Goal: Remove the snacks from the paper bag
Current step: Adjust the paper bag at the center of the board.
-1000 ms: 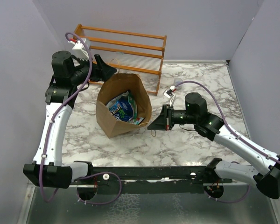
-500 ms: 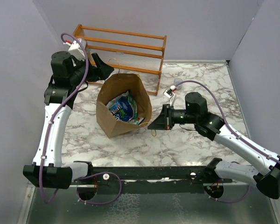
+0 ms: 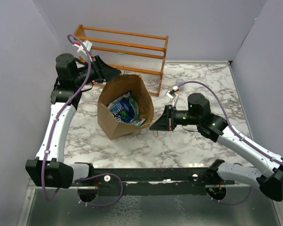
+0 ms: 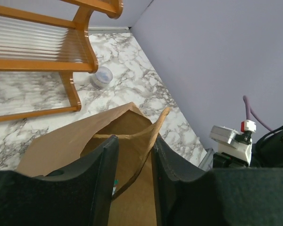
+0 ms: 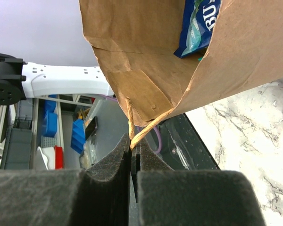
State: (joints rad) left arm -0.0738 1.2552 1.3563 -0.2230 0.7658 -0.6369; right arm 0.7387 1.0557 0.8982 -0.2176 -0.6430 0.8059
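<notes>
Several snacks sit inside the paper bag, a blue-and-green packet uppermost, its corner showing in the right wrist view. None is out yet. The bag stands mouth-up on the marble table, left of centre and toward the far edge.

At the bag's right side the right gripper is closed tight on the twisted handle, pads pressed together with only the cord between them. I judge this steadies the bag.

The left gripper hovers at the far-left rim, jaws parted and holding nothing; the bag's other twisted handle shows through the gap, though whether it lies between the fingers I cannot tell.

The snacks lie below it, toward the near edge. The free left arm is nearer, but its gripper likely closes on the bag's handle next.

Behind stands a wooden rack.
</notes>
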